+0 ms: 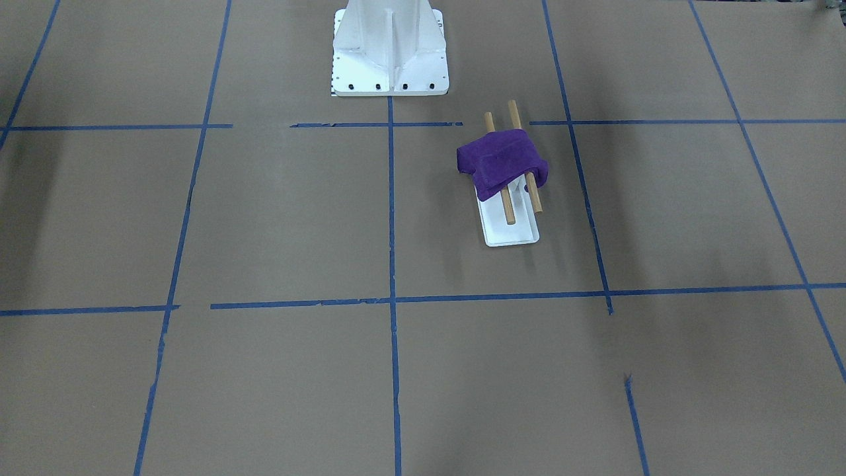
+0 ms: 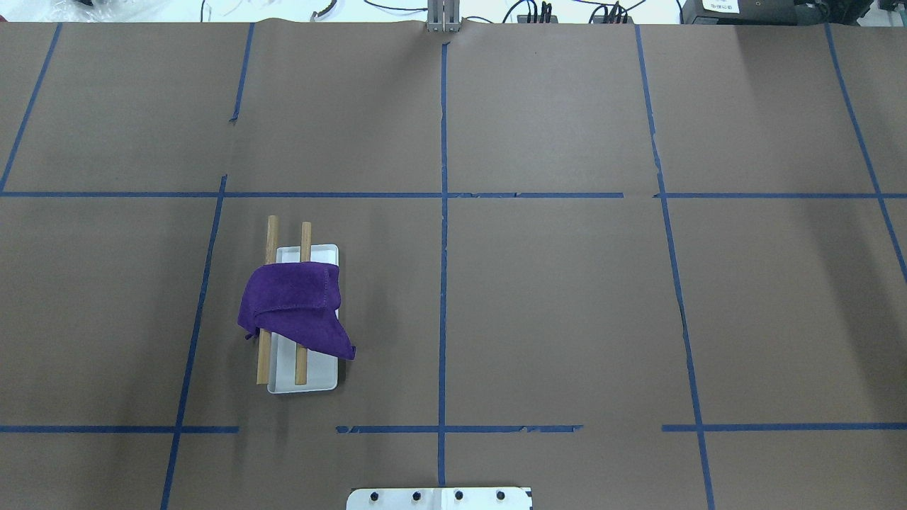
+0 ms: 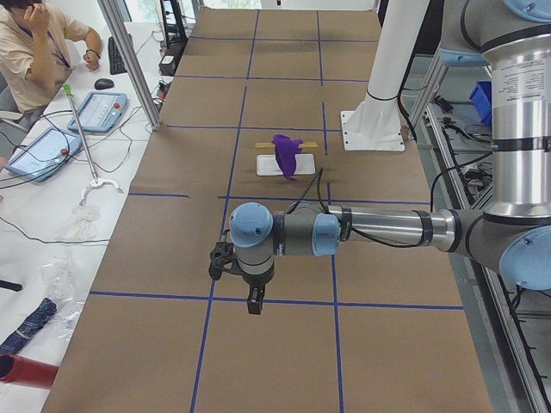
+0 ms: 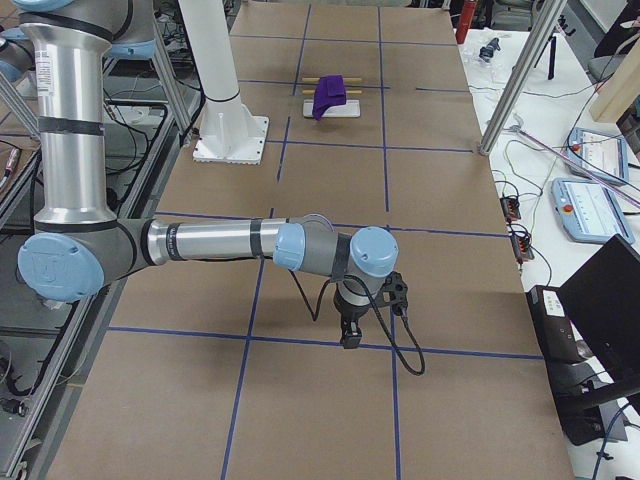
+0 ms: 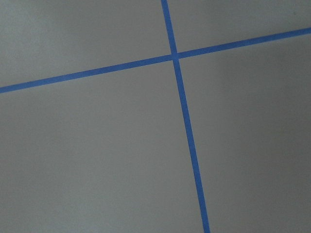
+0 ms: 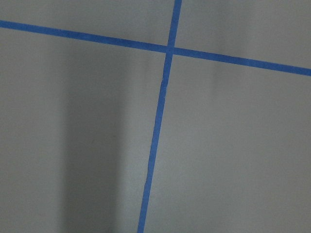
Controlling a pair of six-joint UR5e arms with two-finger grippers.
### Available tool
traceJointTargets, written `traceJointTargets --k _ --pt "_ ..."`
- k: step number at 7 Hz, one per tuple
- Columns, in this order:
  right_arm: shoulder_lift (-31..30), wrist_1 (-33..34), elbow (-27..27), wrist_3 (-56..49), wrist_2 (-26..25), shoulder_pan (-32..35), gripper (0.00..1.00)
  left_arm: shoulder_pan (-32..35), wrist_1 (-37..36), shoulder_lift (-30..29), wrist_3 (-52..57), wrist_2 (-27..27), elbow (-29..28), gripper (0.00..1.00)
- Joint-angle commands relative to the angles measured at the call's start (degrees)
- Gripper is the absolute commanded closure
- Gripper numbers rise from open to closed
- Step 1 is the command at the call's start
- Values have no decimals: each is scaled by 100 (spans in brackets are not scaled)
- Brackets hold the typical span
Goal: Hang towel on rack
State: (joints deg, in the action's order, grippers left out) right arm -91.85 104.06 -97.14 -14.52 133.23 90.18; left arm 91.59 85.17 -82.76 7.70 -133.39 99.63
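Tabletop (image 2: 567, 319) towel (image 2: 294, 304) on rack (image 2: 317, 373), left pincer (image 3: 255, 307) distant.

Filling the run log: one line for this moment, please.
towel: draped over rack; left gripper: away, state unclear; right gripper: away, state unclear

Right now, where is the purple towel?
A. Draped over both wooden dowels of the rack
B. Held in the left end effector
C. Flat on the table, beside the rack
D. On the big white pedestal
A: in the overhead view the towel lies across both wooden dowels of the rack, and the dowel ends show on either side of it.
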Motion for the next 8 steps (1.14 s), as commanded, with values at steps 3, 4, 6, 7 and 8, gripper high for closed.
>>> traceJointTargets --k 3,4,6,7,8 --pt "-9 -9 -33 -25 1 9 0 -10 -53 -12 -5 6 -49 0" --pt "-9 -9 -42 -34 1 9 0 -10 -53 -12 -5 6 -49 0" --pt "-9 -9 -60 -25 1 9 0 -9 -45 -3 -14 -3 -49 0" --pt "-9 -9 -60 -25 1 9 0 -10 -53 -3 -23 -3 -49 0" --pt "-9 -9 -60 -25 1 9 0 -10 -45 -12 -23 -3 -40 0"
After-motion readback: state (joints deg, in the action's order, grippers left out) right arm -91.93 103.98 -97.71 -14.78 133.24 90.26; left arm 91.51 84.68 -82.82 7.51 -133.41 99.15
